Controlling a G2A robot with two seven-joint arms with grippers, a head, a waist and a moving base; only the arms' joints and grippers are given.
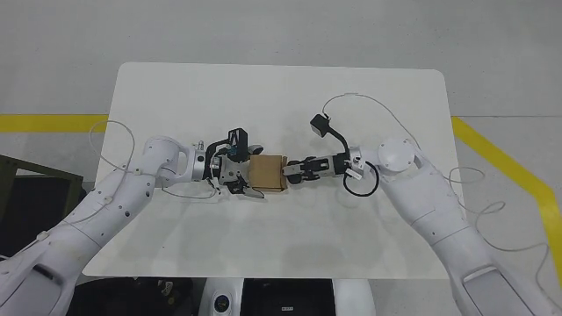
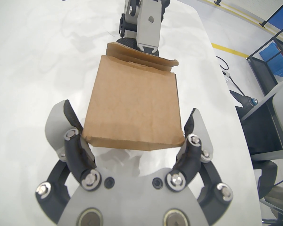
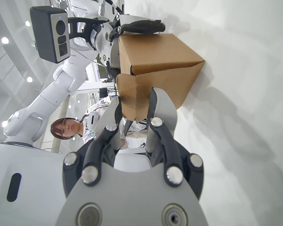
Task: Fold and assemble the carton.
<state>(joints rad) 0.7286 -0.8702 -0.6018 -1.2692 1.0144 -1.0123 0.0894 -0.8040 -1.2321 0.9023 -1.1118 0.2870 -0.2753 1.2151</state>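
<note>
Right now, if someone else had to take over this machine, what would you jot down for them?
Left gripper: jaws spread wide across one end of the carton, touching both sides.
Right gripper: jaws pinching the flaps at the opposite end.
Carton: lies mid-table between the two arms.
Done: sides folded up into a rough tube.
Left: the flaps at the right gripper's end are not yet closed.

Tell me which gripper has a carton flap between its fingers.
The right gripper: the end flap of the carton sits between its close-set fingers. The left gripper instead spans the carton's whole width at the opposite end.
</note>
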